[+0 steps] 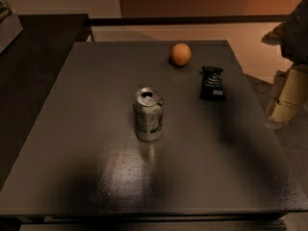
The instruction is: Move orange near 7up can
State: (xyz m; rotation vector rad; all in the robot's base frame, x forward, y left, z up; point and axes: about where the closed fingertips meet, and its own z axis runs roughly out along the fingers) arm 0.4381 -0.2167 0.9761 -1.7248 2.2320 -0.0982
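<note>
The orange [181, 54] is a small round fruit sitting near the far edge of the dark table [96, 81]. The 7up can [148, 114] stands upright near the table's middle, silver top opened, pale body with red and green marks. The can is nearer to me and to the left of the orange, well apart from it. My gripper [287, 97] hangs at the right edge of the view, beyond the table's right side, to the right of and nearer than the orange, holding nothing.
A flat black snack packet [212, 83] lies right of the orange and can. A darker counter [33, 47] adjoins the table's left side, with a box corner [7, 23] on it. Floor lies beyond the right edge.
</note>
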